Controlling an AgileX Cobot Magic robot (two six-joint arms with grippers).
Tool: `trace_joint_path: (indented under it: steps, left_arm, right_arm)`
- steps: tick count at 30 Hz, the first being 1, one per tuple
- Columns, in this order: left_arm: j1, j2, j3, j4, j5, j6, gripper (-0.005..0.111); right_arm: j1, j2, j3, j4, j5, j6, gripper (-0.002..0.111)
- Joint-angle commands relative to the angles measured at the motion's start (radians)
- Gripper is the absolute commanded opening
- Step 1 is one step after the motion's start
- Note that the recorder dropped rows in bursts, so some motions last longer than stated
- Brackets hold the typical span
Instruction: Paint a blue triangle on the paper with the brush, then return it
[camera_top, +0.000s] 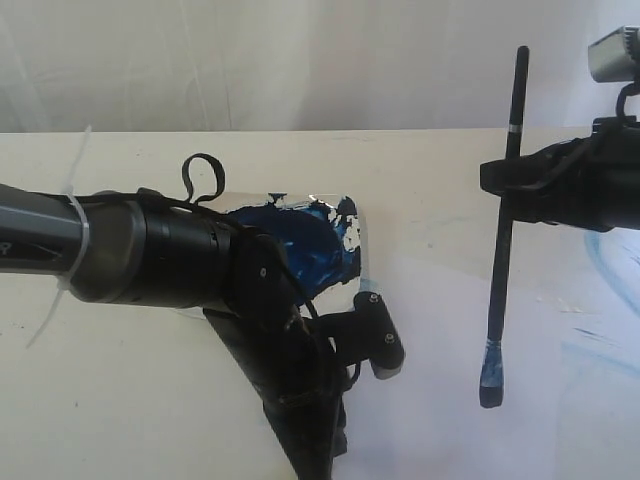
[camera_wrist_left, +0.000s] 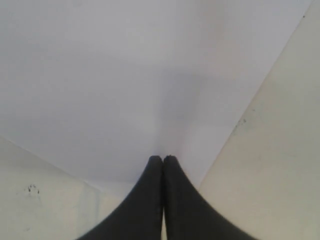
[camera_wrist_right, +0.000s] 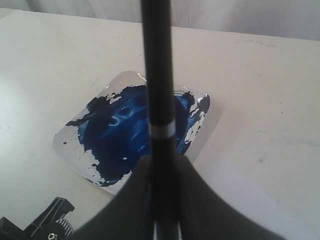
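The right jaws, at the right edge of the frame, clench the handle of the brush (camera_top: 499, 285), so its long axis hangs nearly upright with the blue-stained tip pointing down over the paper (camera_top: 430, 340) in the lower right. The left jaws, lower centre, are pressed together on nothing. By my reading, the right arm alone is placed to lower the tip and paint.

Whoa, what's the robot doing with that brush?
The right gripper holds a thin black-handled paintbrush upright, its blue-stained tip pointing down over the large white sheet of paper. The left gripper is shut, over the paper near its edge. A square white plate smeared with dark blue paint sits beside the paper. Only faint blue streaks mark the paper so far.
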Motion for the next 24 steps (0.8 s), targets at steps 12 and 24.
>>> trace_joint_path:
  steps: [12,24]
  left_arm:
    - [-0.004,0.01,0.005,-0.041,-0.009,-0.003,0.0]
    - [-0.004,0.025,0.005,-0.041,0.005,-0.003,0.0]
  right_arm:
    - [-0.003,0.0,0.005,0.006,-0.004,-0.01,0.0]
    - [-0.003,0.0,0.005,0.006,-0.006,-0.01,0.0]
